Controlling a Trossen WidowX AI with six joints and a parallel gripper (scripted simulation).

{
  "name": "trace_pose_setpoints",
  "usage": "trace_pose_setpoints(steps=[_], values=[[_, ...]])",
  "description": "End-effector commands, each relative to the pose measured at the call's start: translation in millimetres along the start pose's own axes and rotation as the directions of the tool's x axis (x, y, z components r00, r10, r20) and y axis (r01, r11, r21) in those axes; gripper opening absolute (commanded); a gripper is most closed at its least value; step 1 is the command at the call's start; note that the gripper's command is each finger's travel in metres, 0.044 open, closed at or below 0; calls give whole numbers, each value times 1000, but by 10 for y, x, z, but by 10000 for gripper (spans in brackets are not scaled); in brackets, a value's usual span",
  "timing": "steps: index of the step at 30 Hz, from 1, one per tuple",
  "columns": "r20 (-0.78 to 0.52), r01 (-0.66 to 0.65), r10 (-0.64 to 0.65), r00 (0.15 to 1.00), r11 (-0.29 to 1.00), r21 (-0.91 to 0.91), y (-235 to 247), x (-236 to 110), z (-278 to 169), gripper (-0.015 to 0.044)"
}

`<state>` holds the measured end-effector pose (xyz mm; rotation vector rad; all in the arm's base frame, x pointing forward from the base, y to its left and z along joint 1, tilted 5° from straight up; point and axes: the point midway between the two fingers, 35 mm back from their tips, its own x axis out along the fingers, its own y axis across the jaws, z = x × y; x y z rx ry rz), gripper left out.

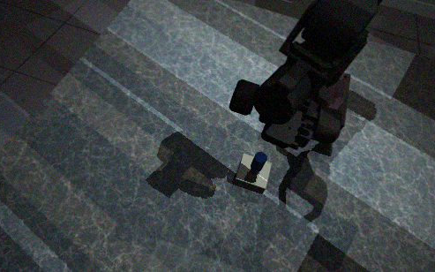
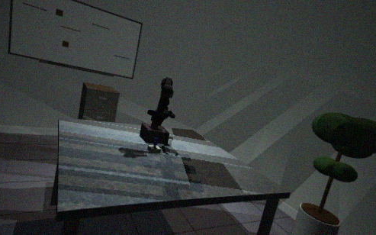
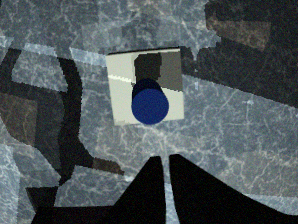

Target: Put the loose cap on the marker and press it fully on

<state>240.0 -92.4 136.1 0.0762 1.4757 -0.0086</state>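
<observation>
Since the blue cap [image 1: 258, 160] already sits atop the marker in the pale holder block [image 1: 243, 177], the step in hand is judged to be the retreat — best done straight up and away, so nothing is nudged. The gripper [image 3: 165, 163] is held above the block, toward 2 o'clock in the top view, its fingers nearly together and gripping nothing — the wrist pointed down at the table [image 2: 105, 179].

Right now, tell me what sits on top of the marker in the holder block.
A blue cap tops the marker, which stands in the pale holder block. The cap hides the marker's tip. The gripper is clear of it, nearly shut and holding nothing.
</observation>
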Motion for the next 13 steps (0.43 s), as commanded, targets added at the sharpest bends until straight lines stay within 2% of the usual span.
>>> trace_pose_setpoints(steps=[1, 13], values=[[-7, -4, 4, 1000, 1000, -3, 7, -21, -20, 79], [-7, -4, 4, 1000, 1000, -3, 7, -21, -20, 394]])
